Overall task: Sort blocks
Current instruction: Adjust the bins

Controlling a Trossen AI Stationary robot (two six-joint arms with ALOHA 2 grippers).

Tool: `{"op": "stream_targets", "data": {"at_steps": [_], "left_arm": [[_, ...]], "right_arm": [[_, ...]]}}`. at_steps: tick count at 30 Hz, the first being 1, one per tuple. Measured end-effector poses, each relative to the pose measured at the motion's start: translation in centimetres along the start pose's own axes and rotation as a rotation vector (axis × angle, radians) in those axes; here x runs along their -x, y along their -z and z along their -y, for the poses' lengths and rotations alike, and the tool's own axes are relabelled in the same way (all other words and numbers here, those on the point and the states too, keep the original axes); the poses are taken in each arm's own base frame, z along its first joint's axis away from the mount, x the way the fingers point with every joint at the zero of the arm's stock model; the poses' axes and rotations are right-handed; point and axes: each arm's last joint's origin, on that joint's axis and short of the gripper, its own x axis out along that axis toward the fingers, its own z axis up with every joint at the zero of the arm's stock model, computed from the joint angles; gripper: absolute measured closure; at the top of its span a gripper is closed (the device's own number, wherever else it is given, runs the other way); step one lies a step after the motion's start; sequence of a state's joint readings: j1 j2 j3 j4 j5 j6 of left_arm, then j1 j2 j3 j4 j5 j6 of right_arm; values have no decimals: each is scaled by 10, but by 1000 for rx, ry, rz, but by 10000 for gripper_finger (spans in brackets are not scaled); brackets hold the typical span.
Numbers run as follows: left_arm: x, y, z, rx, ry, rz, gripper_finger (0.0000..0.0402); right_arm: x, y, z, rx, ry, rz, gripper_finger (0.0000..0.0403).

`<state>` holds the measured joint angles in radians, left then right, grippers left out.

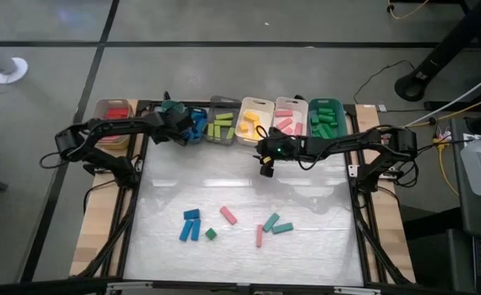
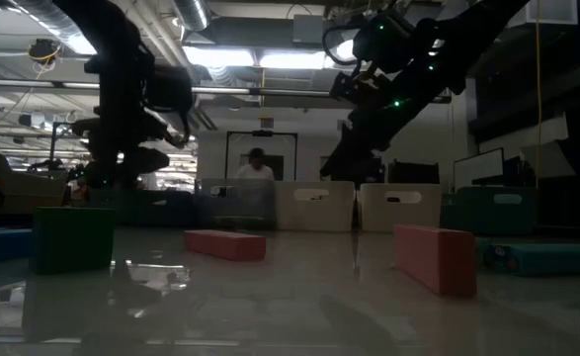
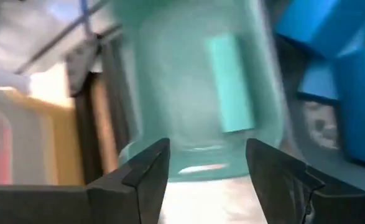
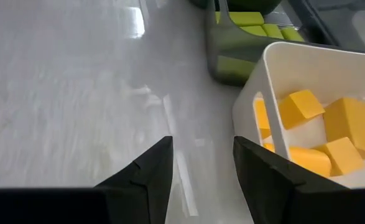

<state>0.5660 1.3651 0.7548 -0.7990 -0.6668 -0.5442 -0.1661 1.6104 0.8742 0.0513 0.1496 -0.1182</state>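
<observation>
Loose blocks lie flat on the near half of the table: three blue bars [image 1: 191,225], a dark green cube [image 1: 211,233], two pink bars [image 1: 228,215], two teal bars [image 1: 276,224]. My left gripper [image 1: 174,124] is open above the teal bin [image 3: 170,93] at the far edge. One teal bar [image 3: 231,84] lies on that bin's floor, clear of the fingers. My right gripper [image 1: 266,168] is open and empty, over bare table just in front of the yellow bin [image 4: 263,81].
A row of bins lines the far edge: tan with red blocks [image 1: 113,111], blue blocks [image 1: 197,123], grey with lime [image 1: 221,124], white with yellow [image 1: 255,121], white with pink [image 1: 289,120], green [image 1: 326,119]. A person [image 2: 258,166] stands far behind the table.
</observation>
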Motion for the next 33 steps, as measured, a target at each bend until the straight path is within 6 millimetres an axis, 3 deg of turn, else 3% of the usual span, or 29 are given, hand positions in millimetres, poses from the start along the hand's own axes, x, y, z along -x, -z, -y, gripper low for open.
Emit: {"op": "stream_targets", "data": {"at_steps": [3,11,16,22,29,33], "left_arm": [[-6,3,6,2,66,15,202],[-3,-12,19,-1,235,151,202],[-2,-14,20,-44,246,173,202],[-1,-10,17,-86,227,131,202],[35,-15,-1,-87,255,158,202],[55,-4,-16,-16,295,98,202]], "right_arm": [[0,1,4,22,46,-7,233],[-3,7,35,-56,129,-43,233],[-4,12,48,-98,148,-74,233],[-4,13,48,-97,146,-79,233],[-4,13,48,-96,146,-79,233],[-3,14,48,-95,143,-87,233]]}}
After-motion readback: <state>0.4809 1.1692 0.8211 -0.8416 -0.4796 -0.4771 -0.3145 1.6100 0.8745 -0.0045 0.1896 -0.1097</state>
